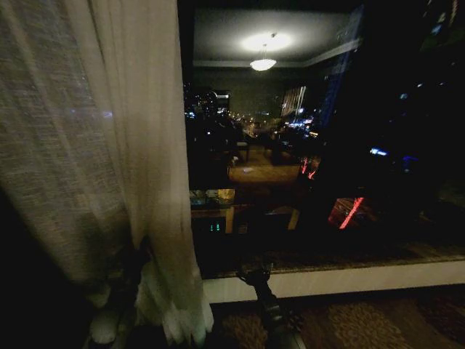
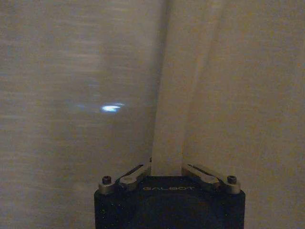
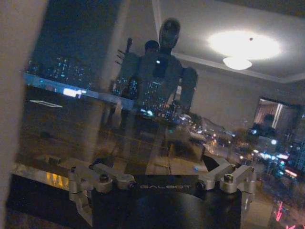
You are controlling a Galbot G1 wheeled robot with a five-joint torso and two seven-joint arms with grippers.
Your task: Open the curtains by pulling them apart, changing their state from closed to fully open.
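Left pincer (image 2: 167, 164) apparently pinched closed, right pincer (image 3: 167, 183) spread apart

- We see a patterned carpet (image 1: 363, 320) covering the floor at the bottom of the head view, dark with a pale leafy motif.
- Above it runs a light baseboard strip (image 1: 341, 280) along the foot of the window wall, and over that a dark stone sill (image 1: 349, 258) stretching across to the right edge.
- At the lower left, the gathered hem of the curtains (image 1: 171, 305) hangs down to the carpet; whether the fabric actually rests on the floor we cannot tell.
- On the sill itself we make out nothing distinct; it lies in deep shadow below the glass.
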